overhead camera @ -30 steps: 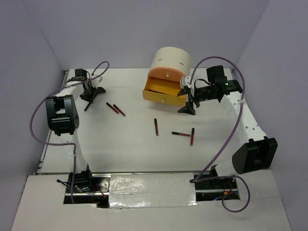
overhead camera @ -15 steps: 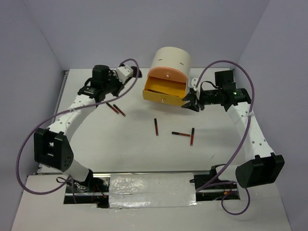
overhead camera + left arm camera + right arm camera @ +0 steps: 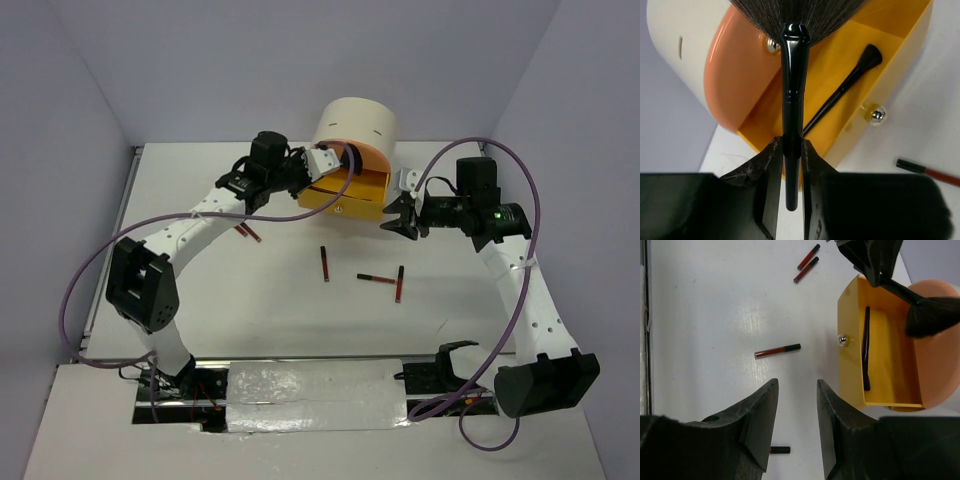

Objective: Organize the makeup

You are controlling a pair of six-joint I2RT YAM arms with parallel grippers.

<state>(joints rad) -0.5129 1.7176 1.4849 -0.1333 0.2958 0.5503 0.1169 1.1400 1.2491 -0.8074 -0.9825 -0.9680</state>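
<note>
Black-handled, the fan brush (image 3: 792,75) is clenched by its stem in the left hand (image 3: 791,150), bristles forward above the open yellow drawer (image 3: 852,140), probably so it can drop in beside the slim brush (image 3: 850,85) lying inside. The right hand (image 3: 796,390), released and empty, hovers right of the drawer. Red-and-black sticks (image 3: 325,263) lie on the surface (image 3: 250,310) in front of the drawer.

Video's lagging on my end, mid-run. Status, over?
Left gripper shut on large brush, over open yellow drawer. Slim brush already inside. Right gripper open, empty. Five sticks on table. Nothing blocking drawer.
</note>
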